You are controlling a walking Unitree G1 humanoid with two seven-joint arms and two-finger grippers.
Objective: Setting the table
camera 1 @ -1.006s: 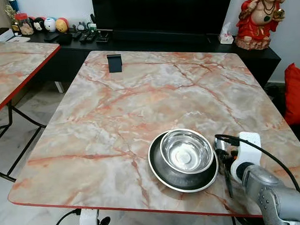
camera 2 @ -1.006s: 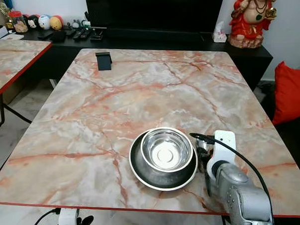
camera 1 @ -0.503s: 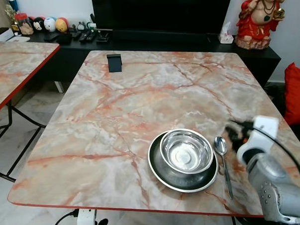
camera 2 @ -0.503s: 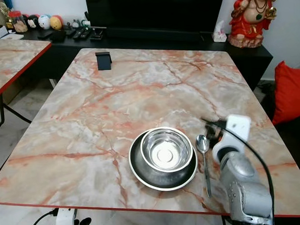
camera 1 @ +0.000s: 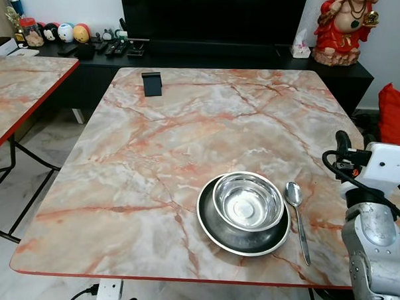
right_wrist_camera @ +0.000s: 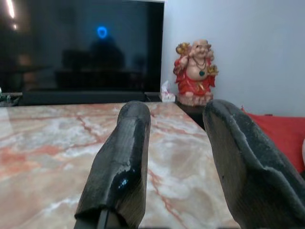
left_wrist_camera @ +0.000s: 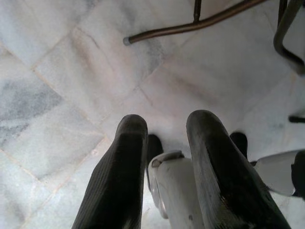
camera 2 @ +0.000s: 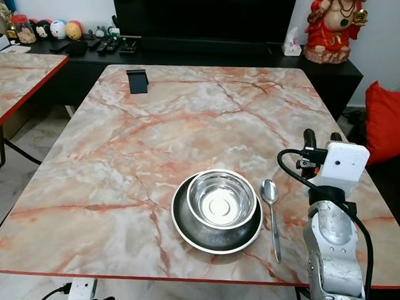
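A steel bowl sits in a dark plate on the table, spoon just beside; right gripper hovers nearby, jaws spread, empty.

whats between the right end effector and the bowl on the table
A spoon lies between them, flat on the table just beside the plate holding the bowl. The right end effector is raised and open, as the left eye view shows.

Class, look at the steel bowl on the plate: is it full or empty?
Empty. The bowl sits upright on the plate, and its bare shiny bottom shows, with nothing inside.
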